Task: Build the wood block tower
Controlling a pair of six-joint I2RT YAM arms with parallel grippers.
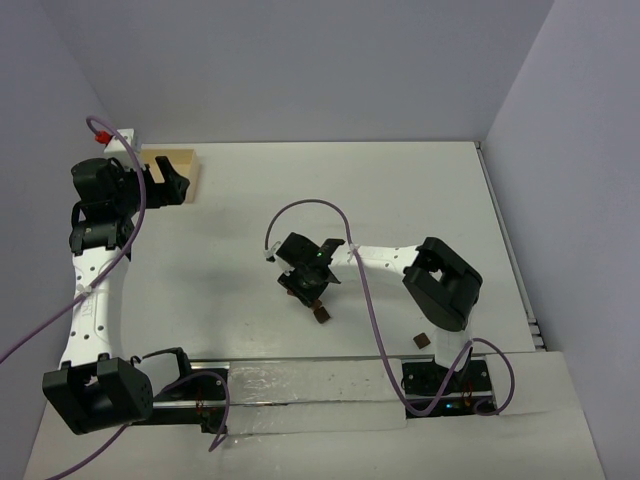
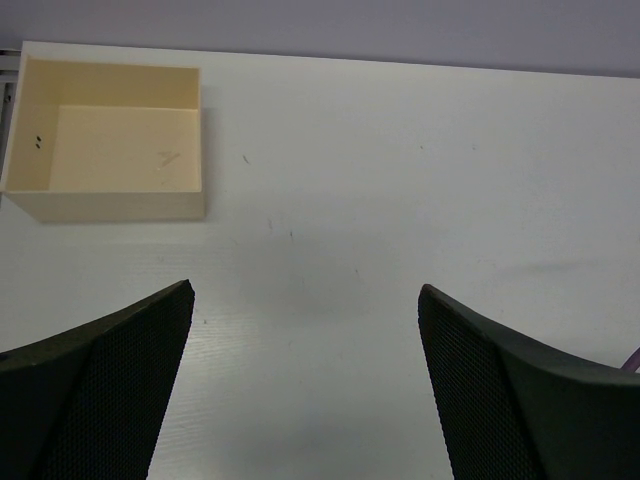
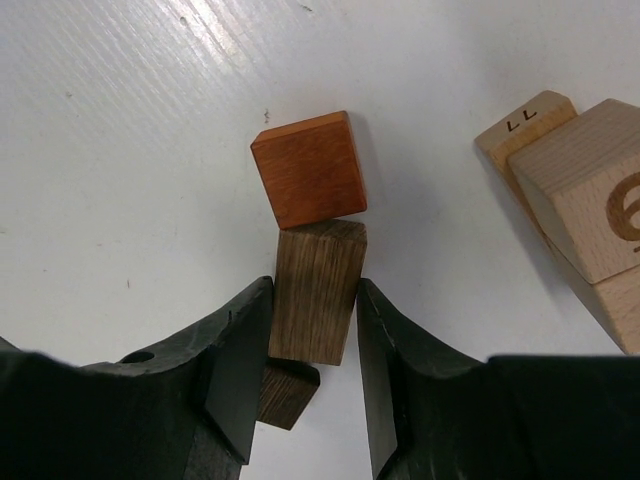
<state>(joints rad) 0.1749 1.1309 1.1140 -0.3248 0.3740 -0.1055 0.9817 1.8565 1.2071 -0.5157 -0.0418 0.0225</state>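
Right hand [image 3: 315,284] pinches a dark brown block [image 3: 316,305] beside the reddish-brown block [image 3: 308,170]; tan blocks [image 3: 580,190] are stacked together, so stacking looks begun.

White shells are worn by the left arm [image 1: 88,300] and the right arm [image 1: 385,258], broken up by bulky black joint housings [image 1: 98,392]. Purple cables [image 1: 305,205] are looped along both. Black, mesh-textured fingers [image 2: 120,390] are carried by the left claw [image 2: 305,295].

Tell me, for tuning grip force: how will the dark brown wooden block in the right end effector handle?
The dark brown wooden block shows solid grain, so probably stiff. Small beside the right end effector, likely light. Flat sides: unlikely to roll.
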